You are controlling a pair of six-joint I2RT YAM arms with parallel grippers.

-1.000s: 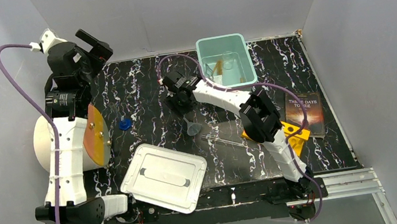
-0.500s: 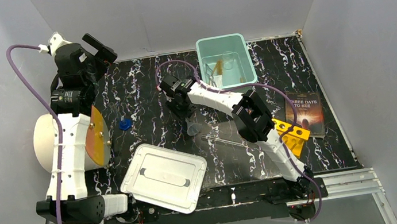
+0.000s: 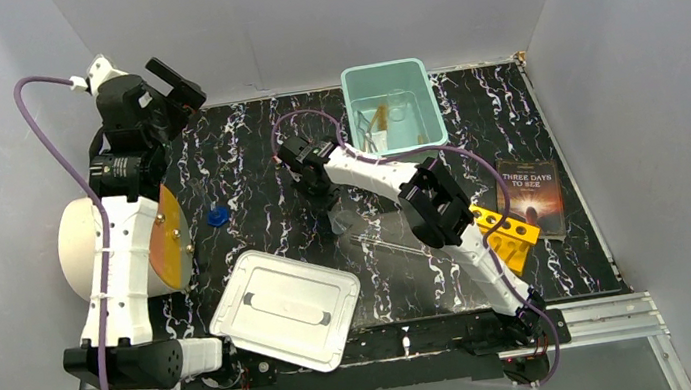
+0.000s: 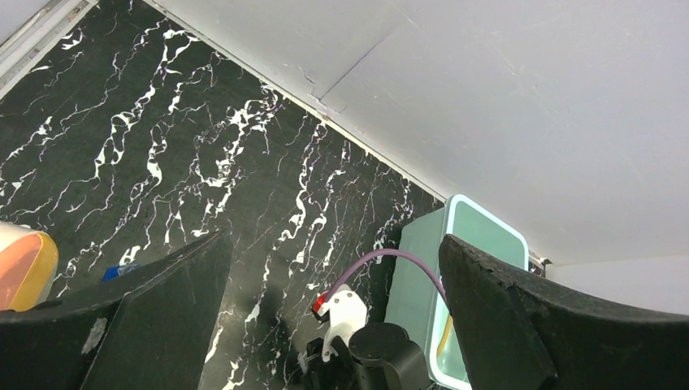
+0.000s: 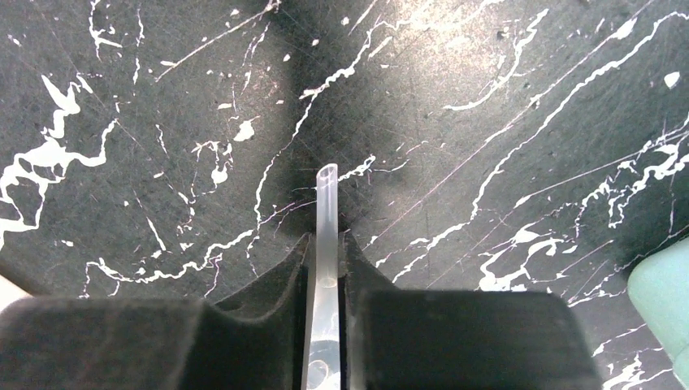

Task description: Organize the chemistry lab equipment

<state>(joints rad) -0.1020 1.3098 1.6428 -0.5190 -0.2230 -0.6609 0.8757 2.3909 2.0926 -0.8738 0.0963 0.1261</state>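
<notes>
The right fingers (image 5: 280, 284) pinch the thin stem of the funnel (image 5: 326, 213) at mid-bench (image 3: 246, 158), short of the tub (image 3: 383, 65). The left fingers (image 4: 162, 309) gape wide, empty. So narrow a grip on slick plastic may let the funnel swivel or slip.

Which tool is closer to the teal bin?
Right. The right tool, shut on the clear funnel, sits just near-left of the teal bin; the left tool is open, raised well off to its left.

top cam overhead fr behind; l wrist high, r wrist close; all see teal bin (image 3: 383, 67).
</notes>
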